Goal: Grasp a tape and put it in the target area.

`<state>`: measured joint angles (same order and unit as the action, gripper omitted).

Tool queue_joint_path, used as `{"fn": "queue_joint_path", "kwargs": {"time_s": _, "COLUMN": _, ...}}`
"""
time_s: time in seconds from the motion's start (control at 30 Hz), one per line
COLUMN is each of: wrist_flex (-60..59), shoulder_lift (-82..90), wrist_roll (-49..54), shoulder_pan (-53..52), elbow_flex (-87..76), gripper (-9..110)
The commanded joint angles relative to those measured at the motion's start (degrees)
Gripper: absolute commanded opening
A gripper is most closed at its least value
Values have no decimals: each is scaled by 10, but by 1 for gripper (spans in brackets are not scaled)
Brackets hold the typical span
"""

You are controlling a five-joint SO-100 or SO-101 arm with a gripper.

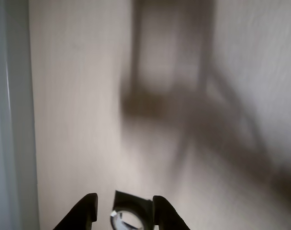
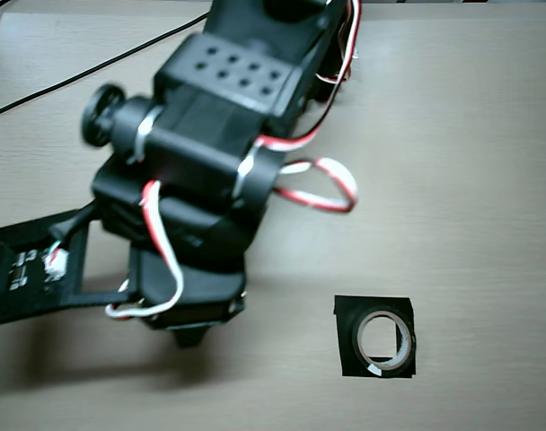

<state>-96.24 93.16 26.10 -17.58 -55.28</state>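
The tape (image 2: 383, 342), a small ring with a dark rim and pale core, lies flat inside the target area (image 2: 347, 314), a black tape square at the lower right of the overhead view. In the wrist view the tape (image 1: 125, 219) and a corner of the black square (image 1: 128, 199) show at the bottom edge, in the gap between my two black fingertips. My gripper (image 1: 125, 199) is open and empty, and nothing touches the tape. In the overhead view the gripper (image 2: 189, 334) is mostly hidden under the arm, left of the square and apart from it.
The black arm body (image 2: 219, 135) with red and white wires (image 2: 325, 187) fills the upper left of the overhead view. A black camera board (image 2: 22, 269) sticks out at the left. A black cable (image 2: 75, 76) runs across the upper left. A pale edge strip (image 1: 9, 120) lines the wrist view's left.
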Motion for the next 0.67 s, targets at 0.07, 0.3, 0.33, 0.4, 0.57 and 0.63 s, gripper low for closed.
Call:
{"fn": "queue_joint_path", "kwargs": {"time_s": 0.07, "wrist_flex": -2, "shoulder_lift": 45, "wrist_roll": -20, "shoulder_pan": 17, "elbow_flex": -27, "gripper": 13}}
{"fn": "queue_joint_path", "kwargs": {"time_s": 0.3, "wrist_flex": -2, "shoulder_lift": 62, "wrist_roll": -23, "shoulder_pan": 15, "elbow_flex": -76, "gripper": 12}}
{"fn": "queue_joint_path", "kwargs": {"time_s": 0.33, "wrist_flex": -1, "shoulder_lift": 65, "wrist_roll": -23, "shoulder_pan": 16, "elbow_flex": -81, "gripper": 12}}
{"fn": "queue_joint_path", "kwargs": {"time_s": 0.4, "wrist_flex": 1, "shoulder_lift": 72, "wrist_roll": -22, "shoulder_pan": 19, "elbow_flex": -90, "gripper": 12}}
{"fn": "queue_joint_path", "kwargs": {"time_s": 0.57, "wrist_flex": 3, "shoulder_lift": 86, "wrist_roll": -20, "shoulder_pan": 26, "elbow_flex": -103, "gripper": 12}}
{"fn": "queue_joint_path", "kwargs": {"time_s": 0.63, "wrist_flex": 4, "shoulder_lift": 92, "wrist_roll": -16, "shoulder_pan": 27, "elbow_flex": -112, "gripper": 12}}
